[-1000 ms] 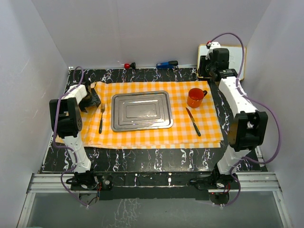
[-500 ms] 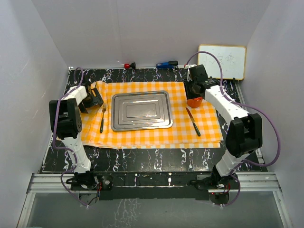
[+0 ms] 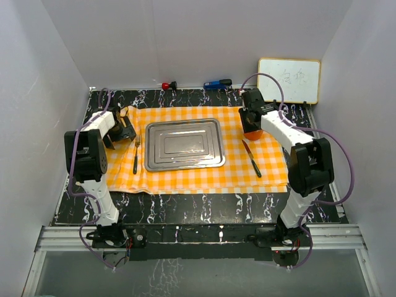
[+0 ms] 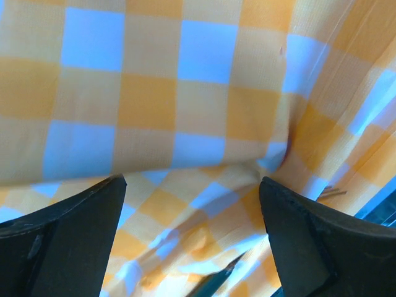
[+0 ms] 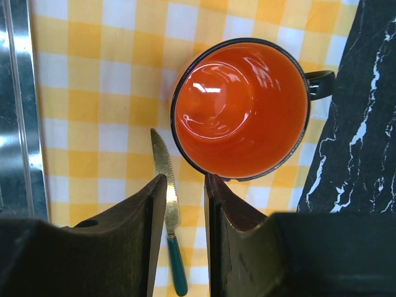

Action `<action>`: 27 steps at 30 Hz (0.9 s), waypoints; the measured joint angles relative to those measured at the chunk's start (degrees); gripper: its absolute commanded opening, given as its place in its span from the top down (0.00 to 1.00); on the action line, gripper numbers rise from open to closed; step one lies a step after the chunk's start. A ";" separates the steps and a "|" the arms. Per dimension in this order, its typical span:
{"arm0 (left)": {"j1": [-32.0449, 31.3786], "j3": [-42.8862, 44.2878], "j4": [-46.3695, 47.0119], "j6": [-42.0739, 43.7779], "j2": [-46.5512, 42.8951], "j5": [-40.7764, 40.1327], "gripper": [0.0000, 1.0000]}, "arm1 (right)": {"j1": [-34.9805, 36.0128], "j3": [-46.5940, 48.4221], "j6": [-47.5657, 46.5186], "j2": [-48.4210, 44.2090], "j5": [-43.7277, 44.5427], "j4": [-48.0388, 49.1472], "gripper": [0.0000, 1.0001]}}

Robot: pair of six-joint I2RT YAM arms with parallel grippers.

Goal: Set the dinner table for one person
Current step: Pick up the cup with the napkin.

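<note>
The black marbled dinner table (image 3: 185, 207) carries an orange-and-white checked cloth (image 3: 204, 176). On the cloth lie a steel tray (image 3: 184, 144), a fork (image 3: 135, 154) left of it and a green-handled knife (image 3: 252, 158) right of it. An orange mug (image 5: 241, 114) stands at the cloth's back right. My right gripper (image 3: 250, 119) hangs just above the mug; its fingers (image 5: 216, 192) are a narrow gap apart and hold nothing, with the knife (image 5: 162, 158) showing between them. My left gripper (image 3: 121, 128) is wide open over the rumpled back left corner of the cloth (image 4: 154, 93).
A whiteboard (image 3: 289, 80) leans at the back right. A red object (image 3: 166, 85) and a blue object (image 3: 216, 83) lie at the table's far edge. Bare table (image 5: 365, 124) shows right of the mug. A dark pointed tip (image 4: 216, 281) lies under the left gripper.
My right arm has swung from the whiteboard at the back right to just above the mug. My left gripper has shifted slightly right, and the cloth's left edge has bunched up.
</note>
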 measured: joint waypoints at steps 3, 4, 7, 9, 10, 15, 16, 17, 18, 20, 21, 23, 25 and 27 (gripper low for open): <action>-0.39 0.24 -3.54 0.02 -2.05 -3.74 0.09 | 0.00 -0.13 0.02 1.46 -0.11 0.26 0.71; -0.44 0.72 -5.01 0.09 -2.99 -5.22 0.09 | 0.00 -0.22 0.02 1.49 -0.24 0.33 0.71; 0.02 3.30 -8.13 0.22 -5.01 -8.87 0.09 | 0.00 -0.39 0.02 1.46 -0.85 1.64 0.71; 1.01 4.48 -9.20 0.37 -5.73 -10.69 0.09 | 0.00 -0.74 0.04 1.44 -1.29 2.34 0.71; 1.57 4.66 -9.57 0.39 -5.88 -11.47 0.09 | 0.00 -0.79 0.04 1.42 -1.46 2.49 0.71; 4.44 4.66 -11.61 0.76 -5.86 -13.84 0.09 | 0.00 -1.51 0.02 1.11 -1.49 3.85 0.71; 4.94 4.66 -11.72 0.87 -5.77 -14.03 0.09 | 0.00 -1.77 0.00 0.98 -1.46 4.09 0.71; 5.35 4.66 -11.80 0.98 -5.64 -14.27 0.09 | 0.00 -2.01 0.00 0.79 -1.46 4.37 0.71; 5.77 4.66 -11.93 1.07 -5.38 -14.60 0.09 | 0.00 -2.29 0.00 0.55 -1.49 4.48 0.71; 6.25 4.66 -12.04 1.09 -4.59 -15.06 0.10 | 0.00 -3.08 0.00 -0.02 -1.49 4.44 0.71; 6.34 4.66 -12.11 1.09 -4.04 -15.06 0.10 | 0.00 -3.52 0.00 -0.28 -1.46 4.42 0.71; 6.34 4.48 -11.98 1.20 -3.52 -14.62 0.10 | 0.00 -4.07 -0.02 -0.44 -1.27 4.24 0.71; 6.29 4.11 -11.47 1.44 -3.78 -13.55 0.10 | 0.00 -4.44 -0.04 -0.46 -1.05 4.26 0.71; 6.29 3.78 -10.32 1.62 -4.42 -11.91 0.10 | 0.00 -4.68 -0.07 -0.46 -0.79 4.24 0.71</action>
